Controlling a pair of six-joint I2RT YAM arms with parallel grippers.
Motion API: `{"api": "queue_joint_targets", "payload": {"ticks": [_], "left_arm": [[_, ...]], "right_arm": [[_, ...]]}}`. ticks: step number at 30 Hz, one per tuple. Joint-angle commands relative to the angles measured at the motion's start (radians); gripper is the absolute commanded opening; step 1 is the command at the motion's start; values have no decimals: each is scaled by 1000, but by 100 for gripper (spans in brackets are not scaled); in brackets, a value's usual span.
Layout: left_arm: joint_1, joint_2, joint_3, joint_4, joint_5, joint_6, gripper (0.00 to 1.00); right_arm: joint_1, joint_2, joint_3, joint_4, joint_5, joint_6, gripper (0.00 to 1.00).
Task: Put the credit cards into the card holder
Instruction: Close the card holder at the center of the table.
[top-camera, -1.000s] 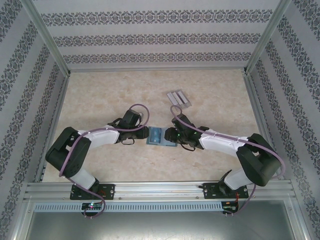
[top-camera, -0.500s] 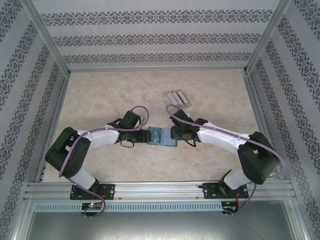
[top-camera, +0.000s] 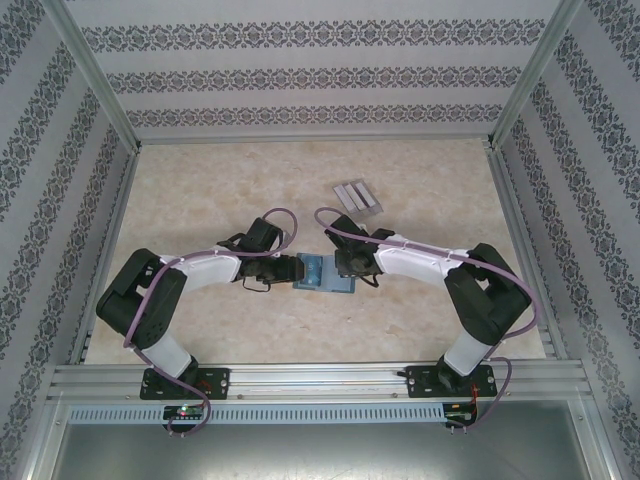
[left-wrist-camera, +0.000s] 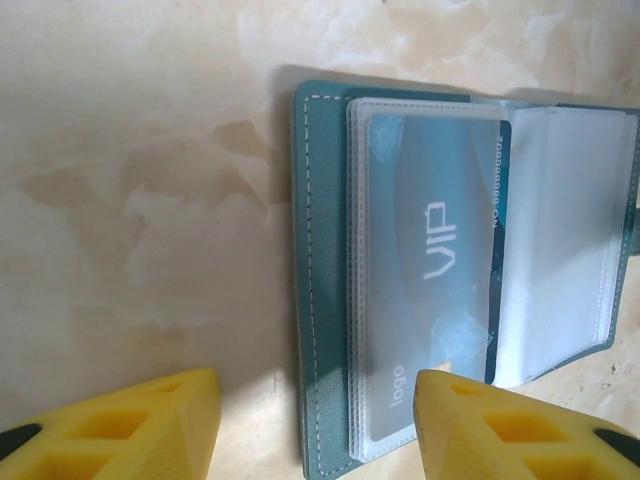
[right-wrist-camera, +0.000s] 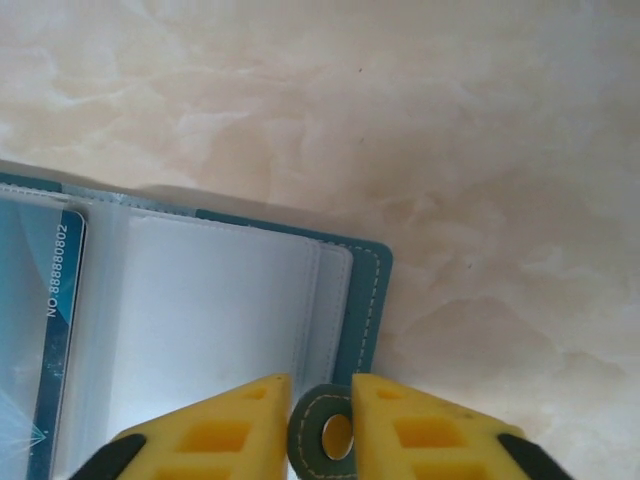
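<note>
The teal-blue card holder (top-camera: 322, 272) lies open on the marble table between my two grippers. Its clear plastic sleeves (left-wrist-camera: 560, 230) are spread out, and a blue card marked VIP (left-wrist-camera: 440, 250) sits inside one of them. My left gripper (left-wrist-camera: 316, 412) is open, its yellow fingers on either side of the holder's stitched left cover (left-wrist-camera: 325, 300). My right gripper (right-wrist-camera: 322, 425) is closing on the round snap tab (right-wrist-camera: 312, 432) at the holder's right edge. I cannot make out any dark red cards.
A grey-white ridged rack (top-camera: 357, 196) lies on the table beyond the grippers, towards the back right. Aluminium rails and patterned walls (top-camera: 320, 80) close in the table on three sides. Bare marble (top-camera: 220, 190) lies to the back left.
My right arm has drawn in and folded up, its gripper shifting slightly left along the holder's right edge. The left gripper and the holder have barely moved.
</note>
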Motion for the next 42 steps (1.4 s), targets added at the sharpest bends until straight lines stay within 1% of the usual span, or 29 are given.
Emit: {"api": "queue_joint_targets", "payload": {"ticks": [1,3,7,9,11,14,19,21,25,27,31,36,38,40,42], "left_arm": [[-15,61,19,24,62,-12,52],[-17,71,33,18,68,-11,49],[-17,86,40,19,66,-26,42],[-17,99,57,11,82,-28,40],[-18,95,57,29,105,-40,39],[-18,79,43,78,120,-61,40],[-24,74,57,96,154,-79,40],[-26,58,47,121,159,-90,40],[-31,-8,44,108,148,-96,40],[-39,-57,35,96,114,-89,41],[-56,-116,55,40,74,-59,50],[-82,-88,77,15,52,-22,51],[-86,-41,86,23,61,-21,47],[-87,-3,88,40,68,-22,39],[-87,17,85,69,67,-26,34]], "right_arm": [[-15,-50,-30,-34,42,-7,18],[-17,-73,-55,-15,29,-3,13],[-28,-99,-109,38,-17,2,8],[-41,-107,-145,88,-74,12,7],[-55,-108,-183,156,-139,33,6],[-68,-90,-211,239,-212,40,5],[-76,-48,-222,345,-301,75,5],[-75,-28,-217,376,-333,85,5],[-64,-2,-215,450,-378,116,5],[-52,10,-204,473,-394,119,4],[-39,3,-207,500,-383,127,6],[-62,-42,-241,512,-388,120,8],[-86,-78,-275,521,-397,131,9],[-111,-109,-300,529,-418,133,10],[-132,-130,-315,524,-440,124,14]]}}
